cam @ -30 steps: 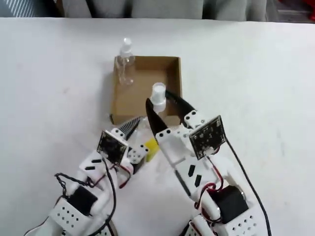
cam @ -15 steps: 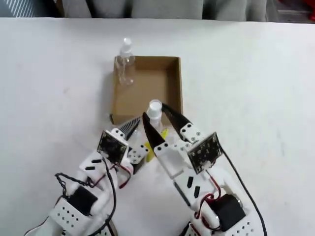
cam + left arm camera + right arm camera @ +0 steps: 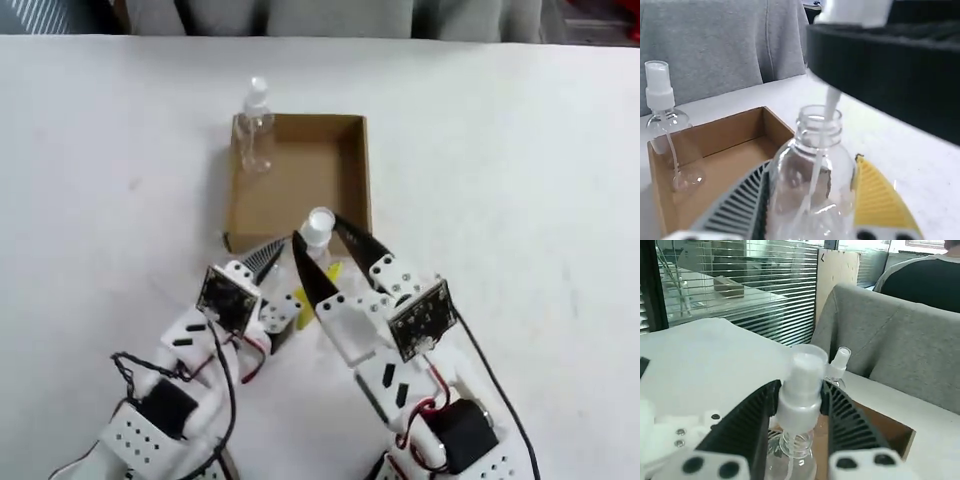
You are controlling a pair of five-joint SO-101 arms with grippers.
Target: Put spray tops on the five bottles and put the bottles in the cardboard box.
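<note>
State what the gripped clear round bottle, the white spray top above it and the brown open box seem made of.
Clear round bottle: probably glossy plastic, possibly glass; see-through with highlights.
White spray top: opaque, smooth plastic, seemingly.
Brown open box: matt cardboard, dull tan walls.

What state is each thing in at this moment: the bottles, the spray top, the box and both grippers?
held bottle: upright, uncapped, dip tube through its neck.
spray top: above that neck, not seated.
left gripper: shut on the held bottle.
right gripper: shut on the spray top.
capped bottle: upright in the box's corner, top on.
cardboard box: open, holding one bottle.
</note>
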